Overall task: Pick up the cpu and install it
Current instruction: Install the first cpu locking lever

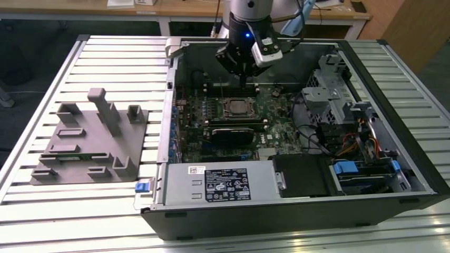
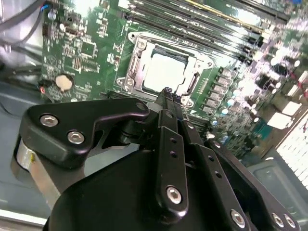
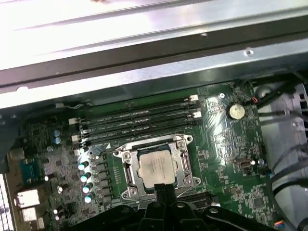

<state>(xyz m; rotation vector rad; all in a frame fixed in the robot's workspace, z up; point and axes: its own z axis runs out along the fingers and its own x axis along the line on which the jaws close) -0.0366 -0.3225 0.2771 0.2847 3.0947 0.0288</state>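
I am hovering my tool (image 2: pixel 166 94) just above the cpu (image 3: pixel 155 167), which is sitting flat in its socket (image 3: pixel 126 173); the tool's fingers are pinched together, holding nothing.

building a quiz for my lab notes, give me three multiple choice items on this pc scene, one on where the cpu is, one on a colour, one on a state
1. Where is the cpu?
A. on the grey fixture
B. in the socket frame on the motherboard
C. on the slatted table

2. What colour is the motherboard?
A. green
B. red
C. white

3. What is the state of the computer case?
A. side panel shut
B. standing upright
C. lying open, insides exposed

Answers:
1 B, both wrist views show its silvery top inside the socket frame.
2 A, the board around the socket is green.
3 C, the exterior view looks straight in at the board, with the gripper above the socket.
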